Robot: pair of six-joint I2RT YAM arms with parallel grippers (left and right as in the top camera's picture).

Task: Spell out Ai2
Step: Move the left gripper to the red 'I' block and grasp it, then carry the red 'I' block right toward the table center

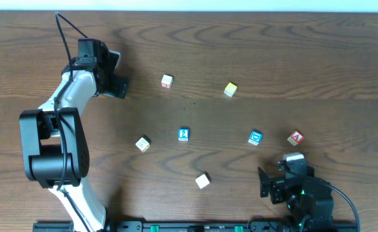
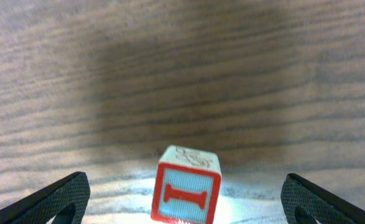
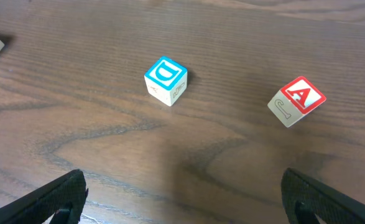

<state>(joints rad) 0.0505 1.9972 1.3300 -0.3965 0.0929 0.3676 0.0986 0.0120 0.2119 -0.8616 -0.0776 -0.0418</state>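
1. Left gripper (image 2: 185,194) wide apart; I block (image 2: 186,190) between jaws, untouched.
2. Right gripper (image 3: 182,194) apart, empty; A block (image 3: 297,99) ahead-right, well clear.
3. 2 block (image 1: 183,134) on bench (image 1: 317,64), ahead, well left of right gripper.

The overhead view is evenly lit and sharp, with short soft shadows on the bench (image 1: 240,38). In the left wrist view a broad dim shadow covers the middle, white glare pools around the red-framed block (image 2: 186,193) and the grain looks soft; the right wrist view is crisp, faintly shadowed low in the middle.
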